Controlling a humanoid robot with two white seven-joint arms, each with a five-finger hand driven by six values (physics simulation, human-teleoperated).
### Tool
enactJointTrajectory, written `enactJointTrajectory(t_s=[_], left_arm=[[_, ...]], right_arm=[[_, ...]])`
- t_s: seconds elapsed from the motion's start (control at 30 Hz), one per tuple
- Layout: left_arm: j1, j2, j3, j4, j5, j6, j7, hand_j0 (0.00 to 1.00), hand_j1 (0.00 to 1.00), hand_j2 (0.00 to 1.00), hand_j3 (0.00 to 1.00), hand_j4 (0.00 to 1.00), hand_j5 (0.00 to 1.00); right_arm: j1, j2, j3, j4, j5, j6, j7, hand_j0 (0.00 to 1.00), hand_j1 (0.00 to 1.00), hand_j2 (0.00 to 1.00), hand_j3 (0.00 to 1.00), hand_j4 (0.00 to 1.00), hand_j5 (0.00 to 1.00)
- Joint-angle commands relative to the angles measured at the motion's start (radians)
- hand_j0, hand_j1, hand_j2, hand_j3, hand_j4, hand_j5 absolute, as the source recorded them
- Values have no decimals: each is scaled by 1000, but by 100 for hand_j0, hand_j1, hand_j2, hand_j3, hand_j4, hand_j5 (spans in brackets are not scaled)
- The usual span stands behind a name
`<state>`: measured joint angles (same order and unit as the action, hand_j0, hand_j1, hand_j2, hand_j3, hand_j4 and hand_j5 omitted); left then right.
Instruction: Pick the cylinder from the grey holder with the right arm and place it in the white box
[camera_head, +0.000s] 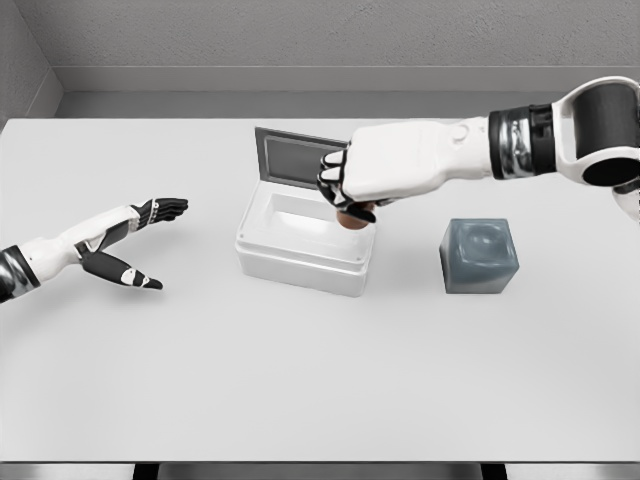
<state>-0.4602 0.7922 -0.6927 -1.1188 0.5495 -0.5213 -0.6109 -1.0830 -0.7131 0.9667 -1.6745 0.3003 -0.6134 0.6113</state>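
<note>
Now cylinder (352, 221) over white box (300, 262)

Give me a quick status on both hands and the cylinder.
Right hand shut on cylinder, over white box right end. Left hand open, resting left of box. Grey holder empty. Nothing in the way.

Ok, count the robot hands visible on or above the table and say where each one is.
2. The left hand rests open over the table's left side, holding nothing. The right hand hangs over the white box, fingers closed on the brown cylinder. None look hidden.
</note>
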Motion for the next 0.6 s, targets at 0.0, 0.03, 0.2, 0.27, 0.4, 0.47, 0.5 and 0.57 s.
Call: enactJointTrajectory(t_s=[0.0,0.03,0.2,0.27,0.4,0.47,0.5,0.57], left_arm=[[0,1,1,1,7,1,0,100,100,100,100,100,100],[0,1,1,-1,7,1,0,100,100,100,100,100,100],[-2,1,1,1,7,1,0,100,100,100,100,100,100],[0,1,1,1,7,1,0,100,100,100,100,100,100],[0,1,1,1,7,1,0,100,100,100,100,100,100],[0,1,1,1,7,1,0,100,100,100,100,100,100],[0,1,1,1,7,1,0,100,100,100,100,100,100],[0,1,1,1,7,1,0,100,100,100,100,100,100]], right_arm=[[0,27,14,44,0,3,0,13,13,13,13,13,13],[0,34,14,53,3,3,0,13,13,13,13,13,13],[0,32,35,87,7,3,0,13,13,13,13,13,13],[-2,32,33,87,7,3,0,13,13,13,13,13,13],[-2,35,33,93,7,3,0,13,13,13,13,13,13],[-3,41,33,108,7,3,0,13,13,13,13,13,13],[-3,43,33,110,8,3,0,13,13,13,13,13,13],[-3,53,35,124,8,3,0,13,13,13,13,13,13]])
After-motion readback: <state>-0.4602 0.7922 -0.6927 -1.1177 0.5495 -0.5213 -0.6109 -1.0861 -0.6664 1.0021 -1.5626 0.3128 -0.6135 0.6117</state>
